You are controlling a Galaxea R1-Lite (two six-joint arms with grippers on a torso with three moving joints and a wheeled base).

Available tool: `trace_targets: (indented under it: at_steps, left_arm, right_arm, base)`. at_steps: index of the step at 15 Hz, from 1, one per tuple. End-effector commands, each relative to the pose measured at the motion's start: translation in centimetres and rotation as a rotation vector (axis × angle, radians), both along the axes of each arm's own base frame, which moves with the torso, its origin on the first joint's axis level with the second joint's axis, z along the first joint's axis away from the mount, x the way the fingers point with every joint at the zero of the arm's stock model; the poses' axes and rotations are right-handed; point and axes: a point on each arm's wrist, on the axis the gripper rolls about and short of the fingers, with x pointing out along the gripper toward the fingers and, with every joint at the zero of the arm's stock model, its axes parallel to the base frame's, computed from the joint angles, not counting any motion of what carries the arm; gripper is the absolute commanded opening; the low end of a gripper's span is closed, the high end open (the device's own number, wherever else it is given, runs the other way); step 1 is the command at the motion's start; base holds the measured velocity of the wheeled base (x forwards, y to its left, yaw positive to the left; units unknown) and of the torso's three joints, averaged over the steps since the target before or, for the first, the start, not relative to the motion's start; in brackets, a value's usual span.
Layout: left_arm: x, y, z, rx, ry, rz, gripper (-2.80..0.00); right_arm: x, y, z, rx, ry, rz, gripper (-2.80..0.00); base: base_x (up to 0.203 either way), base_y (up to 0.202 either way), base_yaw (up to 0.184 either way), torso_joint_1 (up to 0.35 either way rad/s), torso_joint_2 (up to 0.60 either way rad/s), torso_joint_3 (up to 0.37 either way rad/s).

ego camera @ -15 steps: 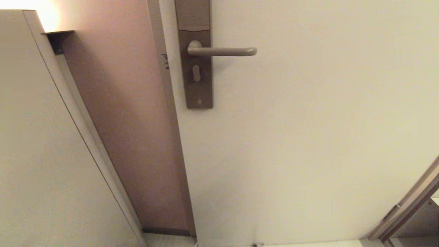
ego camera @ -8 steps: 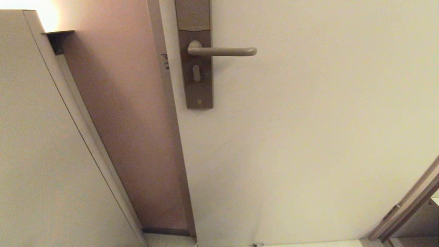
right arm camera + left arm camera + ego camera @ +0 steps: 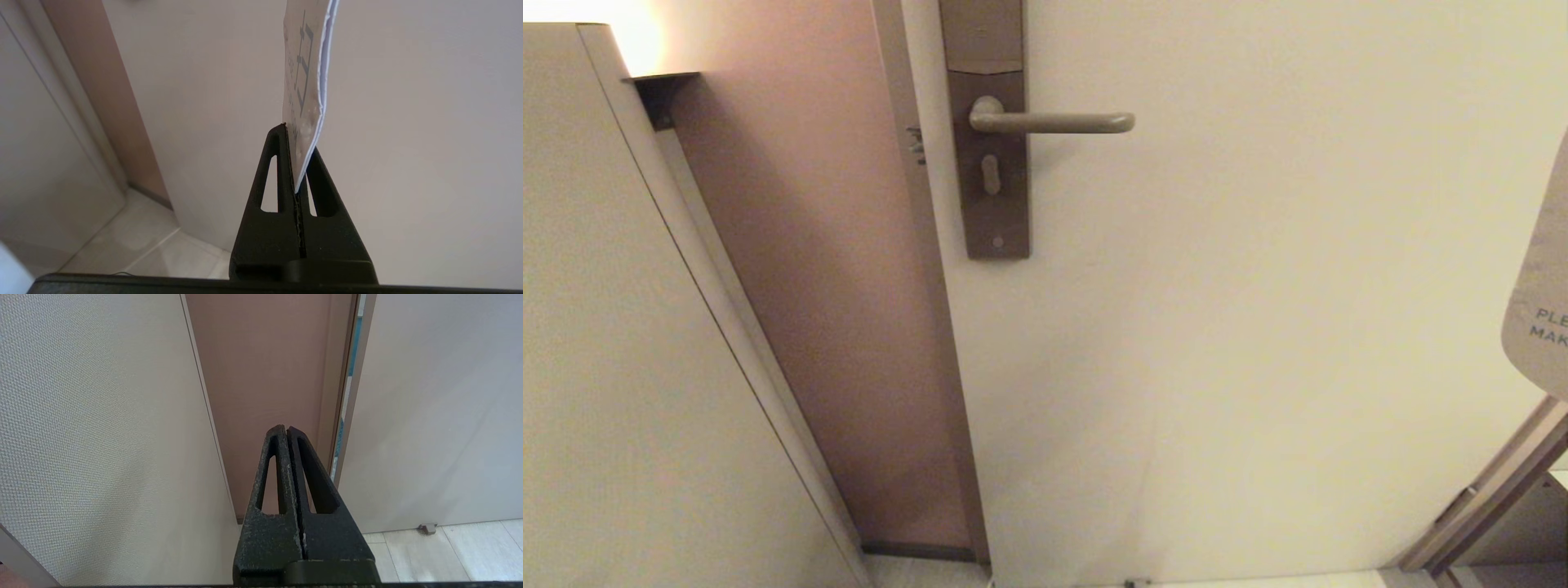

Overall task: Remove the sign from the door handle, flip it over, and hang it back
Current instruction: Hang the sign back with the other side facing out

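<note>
Cream door fills the head view, bare door handle upper centre, sign at right edge clamped by right gripper; left gripper clenched empty.

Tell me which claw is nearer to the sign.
Right. The right claw is shut on the sign, pinching its lower edge. The left claw is shut and empty, low by the door's edge, with no sign in its view.
</note>
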Motion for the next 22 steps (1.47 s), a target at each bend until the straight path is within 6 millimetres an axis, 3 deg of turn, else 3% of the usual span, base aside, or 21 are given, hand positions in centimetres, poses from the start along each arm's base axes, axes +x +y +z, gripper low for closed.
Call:
trace_targets:
  at_steps: [1, 12, 17, 22]
  left_arm:
    - [0.0, 0.0, 0.0, 0.0, 0.001, 0.0, -2.8]
    - [0.0, 0.0, 0.0, 0.0, 0.001, 0.0, -2.8]
    - [0.0, 0.0, 0.0, 0.0, 0.001, 0.0, -2.8]
    - [0.0, 0.0, 0.0, 0.0, 0.001, 0.0, -2.8]
  right_arm:
    - [3.3, 0.2, 0.1, -0.003, 0.088, 0.022, -2.8]
    - [11.0, 4.7, 2.4, -0.014, 0.141, 0.25, -2.8]
    - [14.2, 8.5, 3.8, 0.015, 0.158, 0.251, -2.8]
    - [15.1, 12.4, 4.1, -0.006, 0.151, 0.255, -2.8]
  base:
    - [0.0, 0.0, 0.0, 0.0, 0.0, 0.0]
    - [0.0, 0.0, 0.0, 0.0, 0.0, 0.0]
    - [0.0, 0.0, 0.0, 0.0, 0.0, 0.0]
    - [0.0, 0.0, 0.0, 0.0, 0.0, 0.0]
